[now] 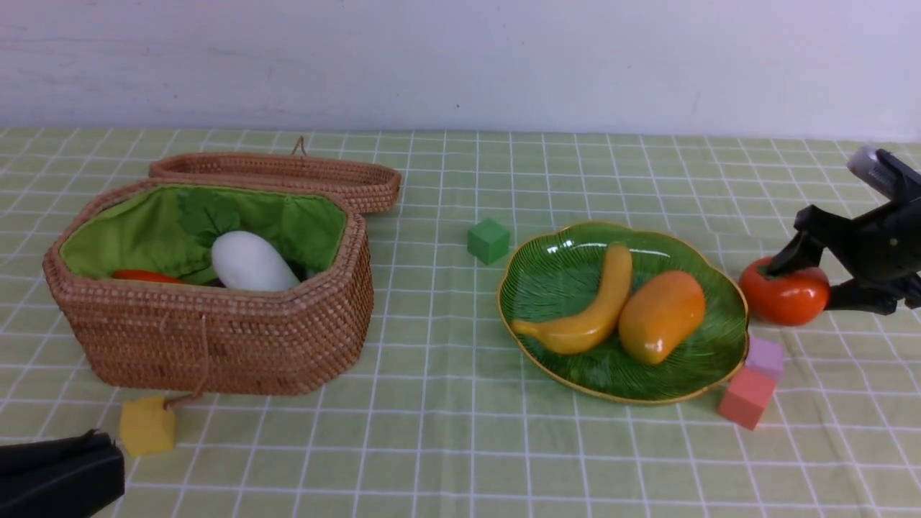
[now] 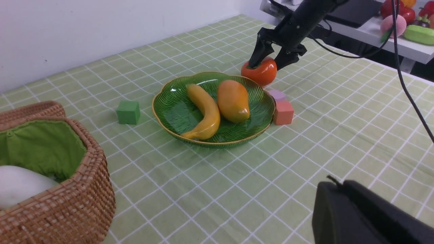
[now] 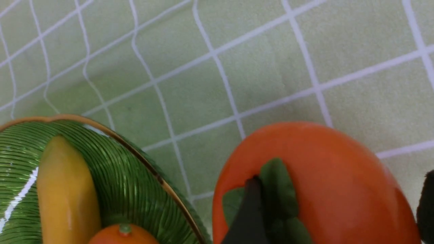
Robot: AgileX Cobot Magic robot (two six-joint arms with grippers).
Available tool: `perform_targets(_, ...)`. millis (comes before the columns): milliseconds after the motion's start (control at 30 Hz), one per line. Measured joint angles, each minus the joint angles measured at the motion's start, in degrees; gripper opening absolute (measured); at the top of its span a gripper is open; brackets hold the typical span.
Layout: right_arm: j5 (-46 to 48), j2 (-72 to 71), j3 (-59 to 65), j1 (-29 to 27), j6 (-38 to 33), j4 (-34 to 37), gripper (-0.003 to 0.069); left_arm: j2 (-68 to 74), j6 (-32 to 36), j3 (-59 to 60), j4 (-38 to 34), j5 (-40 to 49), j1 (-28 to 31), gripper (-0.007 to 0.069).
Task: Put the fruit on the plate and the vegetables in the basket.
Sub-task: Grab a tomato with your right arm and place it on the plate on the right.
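The persimmon (image 1: 784, 296) sits on the cloth just right of the green plate (image 1: 547, 280). My right gripper (image 1: 804, 286) is open and straddles it: one finger (image 3: 249, 210) rests on its green cap, the other stands apart beside it. The banana (image 1: 597, 309) and mango (image 1: 662, 313) lie on the plate. The wicker basket (image 1: 216, 338) at the left holds the white radish (image 1: 248, 262) and the carrot (image 1: 144, 276); the eggplant is hidden. My left gripper (image 1: 57, 475) is shut and empty at the near left corner.
The basket lid (image 1: 288, 176) lies behind the basket. A green cube (image 1: 488, 240) sits left of the plate, a yellow cube (image 1: 147, 426) in front of the basket, and a pink cube (image 1: 747, 397) and a lilac cube (image 1: 765, 357) by the plate's near right rim.
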Motion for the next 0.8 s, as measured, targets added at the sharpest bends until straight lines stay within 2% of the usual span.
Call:
perform_targets(233, 0.4, 0.9, -0.2, 0.1, -1.2, 2.0, 0.0585, 0.0, 0.0, 0.0, 0.0, -0.5, 0.0, 0.0003)
perform_targets(400, 1.0, 1.2, -0.4, 0.1, -1.4, 3.6, 0.0518, 0.0, 0.0, 0.0, 0.0, -0.7, 0.0, 0.0003)
perform_targets(600, 2.1, 1.5, -1.3, -0.2, -2.3, 4.0, 0.0514, 0.0, 0.0, 0.0, 0.0, -0.7, 0.0, 0.0003)
perform_targets(800, 9.2, 1.0, -6.8, -1.5, -1.9, -2.4, 0.0514, 0.0, 0.0, 0.0, 0.0, -1.0, 0.0, 0.0003)
